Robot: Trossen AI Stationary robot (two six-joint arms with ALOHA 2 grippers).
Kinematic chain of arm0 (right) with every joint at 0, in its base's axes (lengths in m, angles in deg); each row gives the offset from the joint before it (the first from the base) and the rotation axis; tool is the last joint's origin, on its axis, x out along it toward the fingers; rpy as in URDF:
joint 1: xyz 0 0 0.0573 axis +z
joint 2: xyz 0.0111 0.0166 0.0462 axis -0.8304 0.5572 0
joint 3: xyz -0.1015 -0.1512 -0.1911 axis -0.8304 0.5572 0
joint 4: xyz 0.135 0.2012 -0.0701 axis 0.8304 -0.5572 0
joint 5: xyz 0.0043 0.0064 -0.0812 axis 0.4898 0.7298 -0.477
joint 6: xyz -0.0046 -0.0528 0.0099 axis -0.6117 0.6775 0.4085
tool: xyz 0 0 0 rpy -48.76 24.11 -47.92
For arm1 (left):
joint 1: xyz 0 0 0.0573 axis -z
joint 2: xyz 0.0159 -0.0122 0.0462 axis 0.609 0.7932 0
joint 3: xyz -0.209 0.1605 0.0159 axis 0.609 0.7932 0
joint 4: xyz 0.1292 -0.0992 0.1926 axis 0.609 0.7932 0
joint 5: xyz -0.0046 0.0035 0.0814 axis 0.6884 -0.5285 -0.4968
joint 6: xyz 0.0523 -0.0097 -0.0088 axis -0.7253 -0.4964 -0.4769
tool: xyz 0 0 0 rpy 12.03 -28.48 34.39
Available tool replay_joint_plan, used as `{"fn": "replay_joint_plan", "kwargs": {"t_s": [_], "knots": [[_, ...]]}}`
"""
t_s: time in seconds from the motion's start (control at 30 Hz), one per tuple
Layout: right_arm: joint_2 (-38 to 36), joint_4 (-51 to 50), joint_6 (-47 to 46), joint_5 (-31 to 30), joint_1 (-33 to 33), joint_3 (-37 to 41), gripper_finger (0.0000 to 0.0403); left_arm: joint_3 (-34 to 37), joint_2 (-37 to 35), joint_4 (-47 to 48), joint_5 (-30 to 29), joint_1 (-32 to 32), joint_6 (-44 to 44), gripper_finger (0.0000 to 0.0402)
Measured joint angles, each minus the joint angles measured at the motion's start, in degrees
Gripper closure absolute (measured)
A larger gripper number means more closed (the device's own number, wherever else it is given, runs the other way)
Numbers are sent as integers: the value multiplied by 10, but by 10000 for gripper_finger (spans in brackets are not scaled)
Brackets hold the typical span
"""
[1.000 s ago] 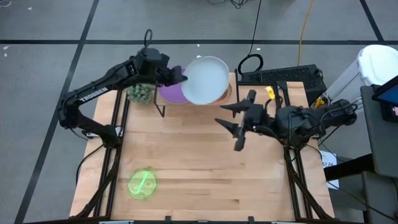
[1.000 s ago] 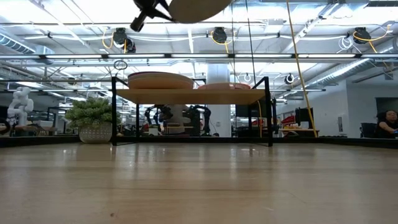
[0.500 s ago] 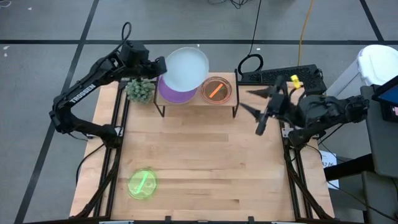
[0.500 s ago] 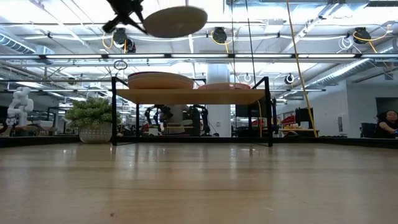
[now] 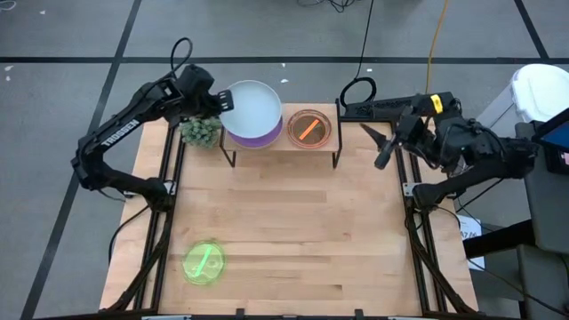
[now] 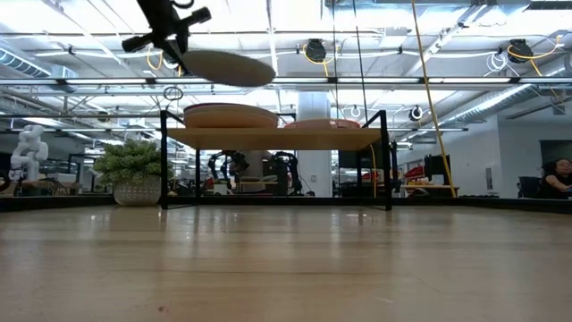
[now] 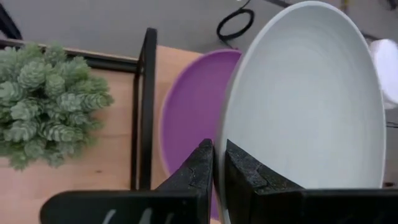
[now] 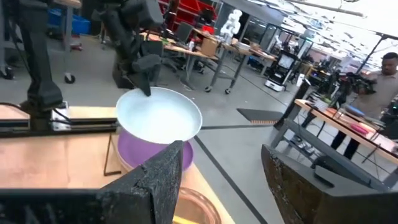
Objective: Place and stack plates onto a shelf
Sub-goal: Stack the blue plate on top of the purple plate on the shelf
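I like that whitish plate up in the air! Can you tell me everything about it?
The grey-blue plate is round, smooth and opaque, with a shallow raised rim. The left end effector pinches its edge, holding it in the air, slightly tilted, above the purple plate on the shelf. Nothing else touches it.

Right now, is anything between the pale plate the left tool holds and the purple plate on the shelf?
Nothing visible. The left tool grips the pale plate by its rim, above the purple plate on the shelf; the low view shows only open air between them.
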Motion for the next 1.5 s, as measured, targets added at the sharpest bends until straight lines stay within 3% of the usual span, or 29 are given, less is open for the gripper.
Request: {"fn": "replay_joint_plan", "kwargs": {"t_s": [0.2,0.43,0.77,1.2,1.5], "knots": [[-29,16,0,1,-17,42,204,44,8,-6,12,-26,-22,376],[-37,37,-14,1,-19,66,204,80,3,-108,66,-61,-64,376],[-36,40,-15,1,-19,66,204,176,7,-201,106,-62,-66,376],[-22,59,-50,-2,-19,66,204,193,-9,-202,120,-65,-64,376],[12,64,-52,-2,-19,66,204,193,-24,-148,106,-77,-71,376]]}}
